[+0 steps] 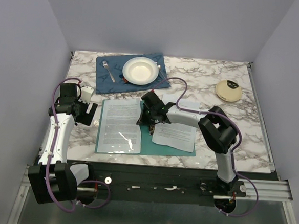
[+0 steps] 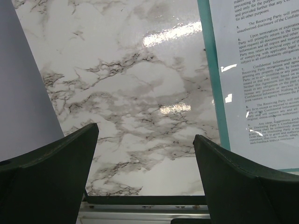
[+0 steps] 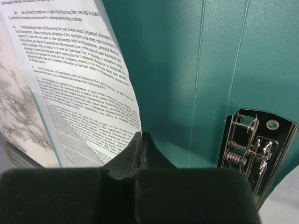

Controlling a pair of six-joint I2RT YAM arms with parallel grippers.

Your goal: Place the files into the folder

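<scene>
Right wrist view: your right gripper (image 3: 141,136) is pinched shut on the files (image 3: 79,84), curling a sheet up over the open folder (image 3: 187,70) beside its clip (image 3: 252,149), probably to seat it. Your left gripper (image 2: 145,131) hangs wide apart over bare bench (image 2: 140,84) to the folder's left.

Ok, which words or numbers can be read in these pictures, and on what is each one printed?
"Upon termination or expiration": flat sheet in the open folder.
"The Receiving Party will not": same flat sheet.
"Confidential Information": lifted sheet at the right gripper.
The remaining fine print, and all text in the top view, is too small to read.
</scene>
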